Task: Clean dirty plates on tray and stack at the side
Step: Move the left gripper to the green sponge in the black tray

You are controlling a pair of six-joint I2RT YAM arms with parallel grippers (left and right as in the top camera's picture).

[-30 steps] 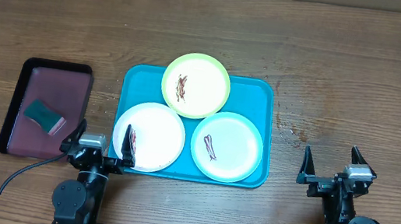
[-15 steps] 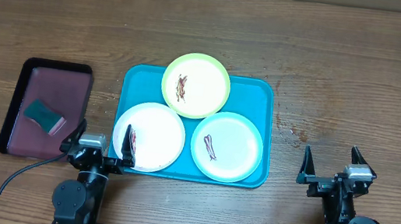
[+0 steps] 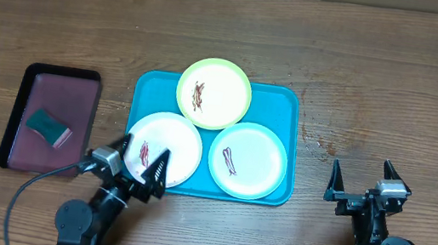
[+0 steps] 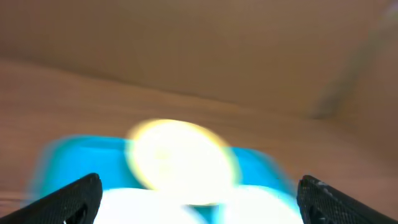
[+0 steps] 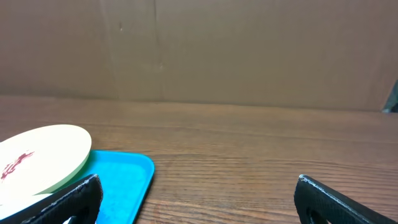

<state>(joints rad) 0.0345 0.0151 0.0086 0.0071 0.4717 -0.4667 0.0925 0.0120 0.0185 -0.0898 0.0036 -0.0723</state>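
Observation:
The turquoise tray holds three plates: a yellow-green plate at the back, a white plate front left, a pale mint plate front right. Each has reddish-brown streaks. My left gripper is open and empty over the front-left edge of the tray, turned toward the white plate. Its wrist view is blurred and shows the tray and the yellow-green plate. My right gripper is open and empty right of the tray. Its view shows the tray's corner and the yellow-green plate.
A dark maroon tray with a black rim lies left of the turquoise tray and holds a green sponge. Bare wooden table lies right of the tray. A cardboard wall stands at the back.
My left gripper has swung right and turned toward the white plate, now over the tray's front-left edge. The right arm and the plates have not moved.

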